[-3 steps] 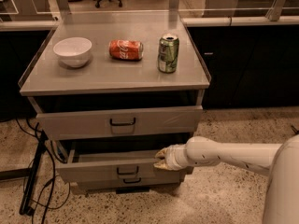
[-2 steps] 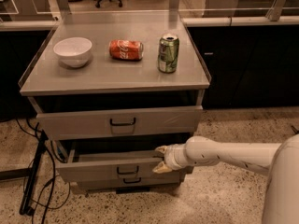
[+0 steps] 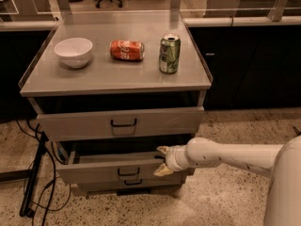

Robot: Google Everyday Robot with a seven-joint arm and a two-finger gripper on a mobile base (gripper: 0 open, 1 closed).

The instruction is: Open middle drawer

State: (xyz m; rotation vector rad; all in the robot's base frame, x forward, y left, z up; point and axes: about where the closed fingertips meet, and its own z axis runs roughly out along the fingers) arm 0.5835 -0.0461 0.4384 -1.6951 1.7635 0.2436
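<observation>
The middle drawer (image 3: pixel 103 170) is a grey metal front with a small black loop handle (image 3: pixel 128 172), and it stands pulled partway out below the top drawer (image 3: pixel 84 125). My gripper (image 3: pixel 161 160) is at the right end of the middle drawer's front, to the right of the handle. Its tan fingers (image 3: pixel 163 150) are spread apart, one at the front's upper edge and one lower against the front face. The white arm (image 3: pixel 225 154) reaches in from the right.
The bottom drawer (image 3: pixel 155 185) with its handle (image 3: pixel 132 182) sits just under the middle one. On the cabinet top (image 3: pixel 94 74) are a white bowl (image 3: pixel 73 52), a lying red can (image 3: pixel 127 50) and an upright green can (image 3: pixel 169 54). Black cables (image 3: pixel 35 173) hang at the left.
The gripper has barely moved along the middle drawer's front. The drawer itself looks about the same.
</observation>
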